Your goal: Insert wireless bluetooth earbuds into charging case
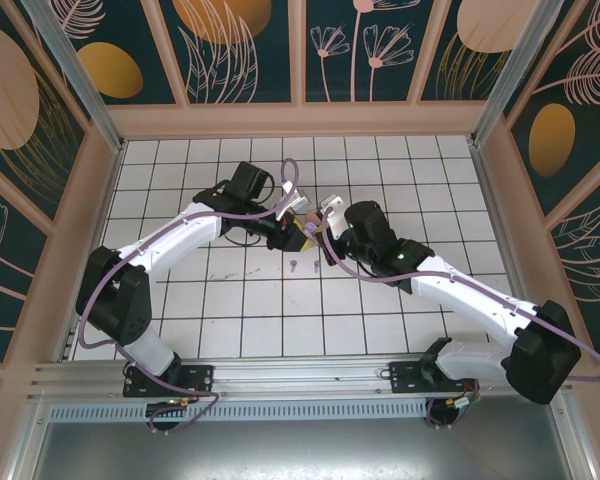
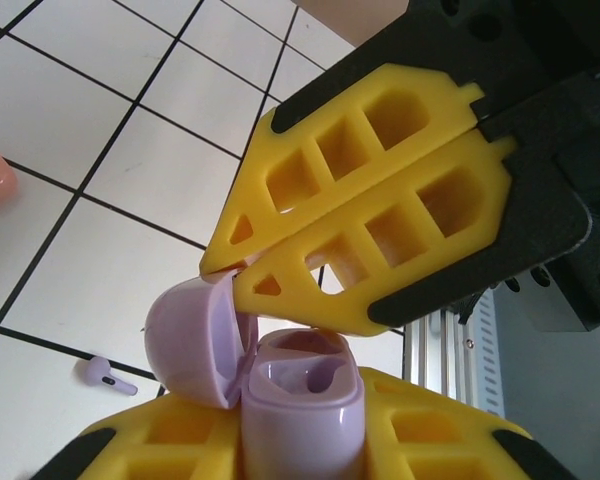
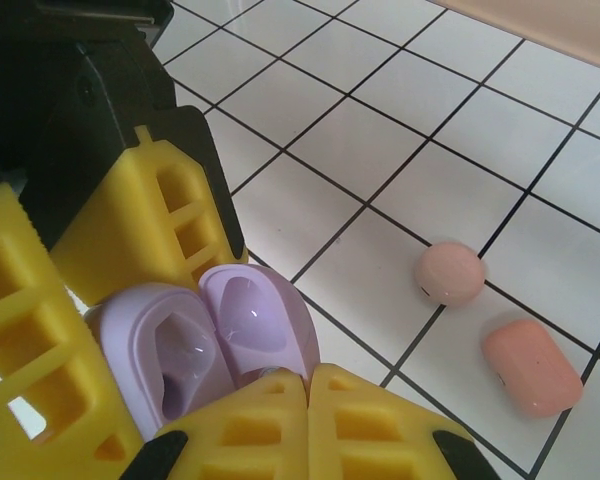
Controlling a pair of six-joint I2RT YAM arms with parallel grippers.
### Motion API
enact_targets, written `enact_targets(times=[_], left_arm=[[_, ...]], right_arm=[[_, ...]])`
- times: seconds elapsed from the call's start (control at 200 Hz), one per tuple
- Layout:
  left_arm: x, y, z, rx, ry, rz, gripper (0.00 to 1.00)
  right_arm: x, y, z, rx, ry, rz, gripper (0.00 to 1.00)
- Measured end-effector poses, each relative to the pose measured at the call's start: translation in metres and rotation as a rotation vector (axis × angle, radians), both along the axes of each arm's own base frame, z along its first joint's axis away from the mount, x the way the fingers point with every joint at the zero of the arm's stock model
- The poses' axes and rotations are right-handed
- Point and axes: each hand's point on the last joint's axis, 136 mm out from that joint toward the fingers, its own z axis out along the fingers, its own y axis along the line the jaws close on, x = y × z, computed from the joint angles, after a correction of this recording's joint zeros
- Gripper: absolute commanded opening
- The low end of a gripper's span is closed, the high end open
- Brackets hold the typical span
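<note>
My left gripper point(image 2: 300, 435) is shut on the body of a lilac charging case point(image 2: 302, 400), which it holds upright and above the floor. The case's lid point(image 2: 192, 340) is swung open to the left, and the pockets inside look empty. My right gripper point(image 3: 308, 378) is shut, with its yellow tips against the rim of the open lid point(image 3: 255, 315). It comes in from the upper right in the left wrist view. Two lilac earbuds lie on the white tile below the case point(image 1: 294, 266). Both grippers point(image 1: 306, 230) meet at the middle of the floor.
A round pale pink case point(image 3: 450, 273) and a coral one point(image 3: 533, 367) lie closed on the tiles behind my right gripper. White tiled floor point(image 1: 230, 300) stretches around the arms, walled in by wooden panels.
</note>
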Motion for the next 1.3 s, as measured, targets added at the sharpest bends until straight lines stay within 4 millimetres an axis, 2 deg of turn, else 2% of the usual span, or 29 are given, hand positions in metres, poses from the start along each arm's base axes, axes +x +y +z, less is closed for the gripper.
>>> enact_targets(times=[0.295,0.34,0.435,0.5,0.641,0.786,0.931,1.006,1.111,1.186,1.301], left_arm=[[0.000,0.000,-0.002,-0.011,-0.002,0.008,0.05],[0.000,0.000,-0.001,-0.019,-0.004,0.014,0.00],[-0.001,0.001,0.002,-0.042,-0.019,0.033,0.00],[0.000,0.003,0.004,-0.057,-0.037,0.063,0.00],[0.008,0.007,0.006,-0.072,-0.087,0.167,0.00],[0.023,0.014,0.014,-0.098,-0.162,0.293,0.00],[0.034,0.031,0.032,-0.151,-0.275,0.444,0.00],[0.039,0.043,0.045,-0.187,-0.338,0.531,0.00],[0.047,0.061,0.067,-0.245,-0.428,0.658,0.00],[0.052,0.071,0.083,-0.284,-0.474,0.728,0.00],[0.059,0.080,0.101,-0.326,-0.523,0.796,0.00]], right_arm=[[0.000,-0.001,-0.001,-0.002,0.005,-0.003,0.00],[-0.001,-0.001,0.000,0.000,0.005,-0.005,0.09],[0.001,-0.003,0.005,0.009,0.002,-0.021,0.27],[0.002,-0.008,0.011,0.021,0.005,-0.040,0.35],[0.002,-0.020,0.046,0.118,-0.026,-0.073,0.48],[-0.003,-0.043,0.086,0.241,-0.070,-0.126,0.59],[-0.001,-0.060,0.102,0.314,-0.067,-0.187,0.63],[0.002,-0.064,0.098,0.328,-0.036,-0.220,0.64],[0.008,-0.065,0.083,0.329,0.030,-0.273,0.64],[0.015,-0.063,0.063,0.309,0.097,-0.319,0.64],[0.027,-0.058,0.020,0.248,0.229,-0.392,0.64]])
